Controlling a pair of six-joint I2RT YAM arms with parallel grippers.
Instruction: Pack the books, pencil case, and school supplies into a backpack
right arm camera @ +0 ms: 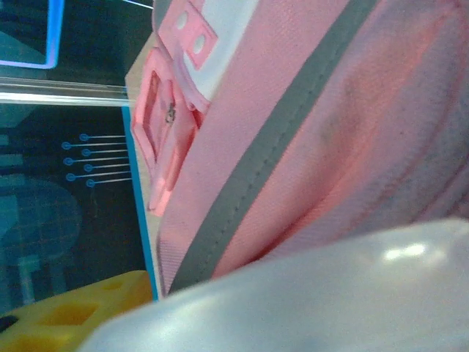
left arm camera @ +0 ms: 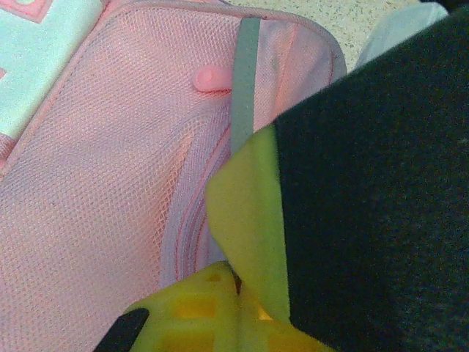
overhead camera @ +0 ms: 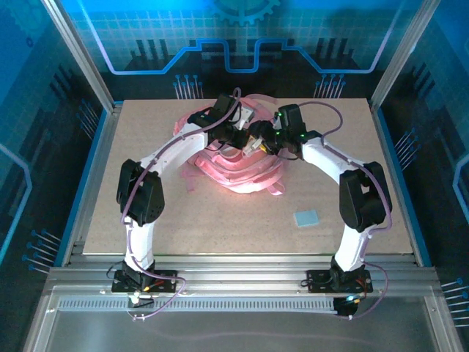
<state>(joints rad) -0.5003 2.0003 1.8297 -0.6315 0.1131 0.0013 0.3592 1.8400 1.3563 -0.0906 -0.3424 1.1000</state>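
The pink backpack (overhead camera: 234, 172) lay slumped on the far middle of the worktop (overhead camera: 220, 227), its straps trailing toward the near edge, and both arms bent inward over its top. The light-blue pad (overhead camera: 306, 218) lay flat on the bare worktop to the right, well apart from the backpack and near the right arm's elbow. The left end effector (overhead camera: 240, 141) sat over the backpack's upper part with its fingers pressed together. Its wrist view looked close onto pink mesh fabric, a grey strip (left arm camera: 248, 73) running down it, a small pink zipper pull (left arm camera: 212, 77) just beside that strip, and a pale patch (left arm camera: 37, 66) at the top left corner. Yellow fingers (left arm camera: 198, 312) showed at the bottom of that view, and a large dark blurred shape (left arm camera: 366, 205) covered the right side; what it was could not be told. The right end effector (overhead camera: 260, 145) hung just beside the left one over the same part of the backpack, and its fingers were spread. Its wrist view showed 1 yellow finger at the lower left, pink fabric crossed by a grey band, a pink buckle (right arm camera: 165, 139) at the backpack's edge, and a pale blurred surface (right arm camera: 330, 293) across the bottom.
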